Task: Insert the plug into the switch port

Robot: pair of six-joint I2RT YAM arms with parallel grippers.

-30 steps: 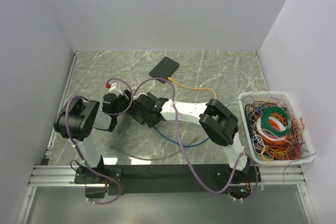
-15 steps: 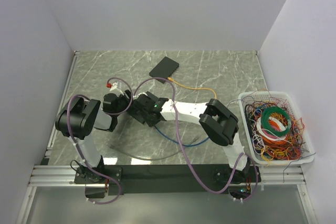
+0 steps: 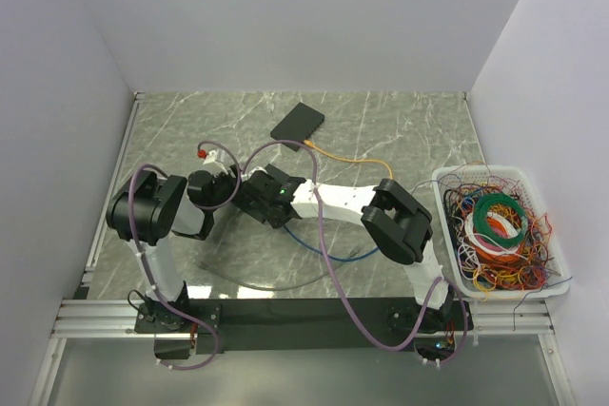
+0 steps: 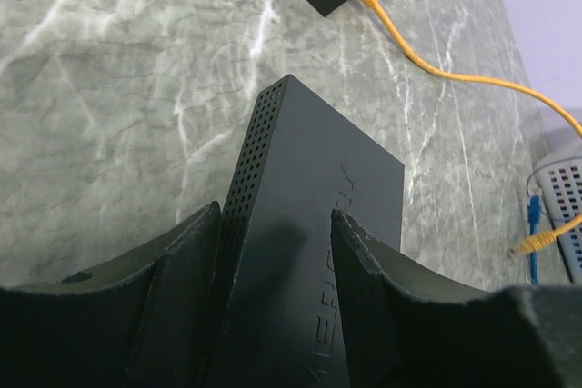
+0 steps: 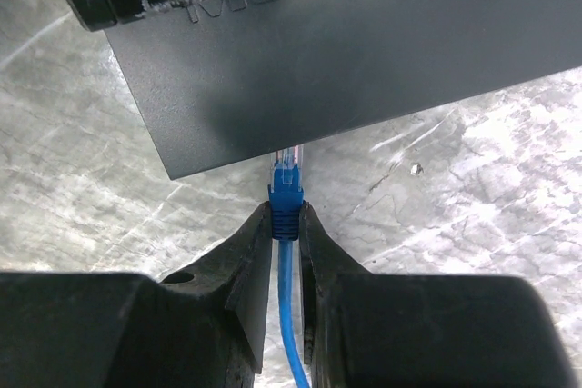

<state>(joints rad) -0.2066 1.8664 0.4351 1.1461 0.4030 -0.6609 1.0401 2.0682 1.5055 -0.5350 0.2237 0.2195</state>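
Left end effector [image 4: 275,224], seen from its own wrist camera, is clamped on the black switch [image 4: 309,170]: one finger presses each broad side of the housing. The switch is held off the counter [image 3: 400,130], its perforated narrow edge facing the camera and its far corner pointing away from the wrist.

Right end effector [image 5: 285,217] is closed on the blue plug [image 5: 285,193], the two fingers pinching the plug's boot from either side. The blue cable [image 5: 289,315] runs back between the fingers toward the wrist. The plug's clear tip meets the lower edge of the switch, which fills the upper part of the right wrist view. Whether the tip sits inside a port cannot be told, since the port face is hidden.

In the top view both arms meet over the left centre of the counter, end effectors just beside each other. A second black switch [image 3: 298,122] lies flat farther back with an orange cable [image 3: 347,157] plugged into it. At the right edge stands a white basket [image 3: 514,292] filled with tangled coloured wires.
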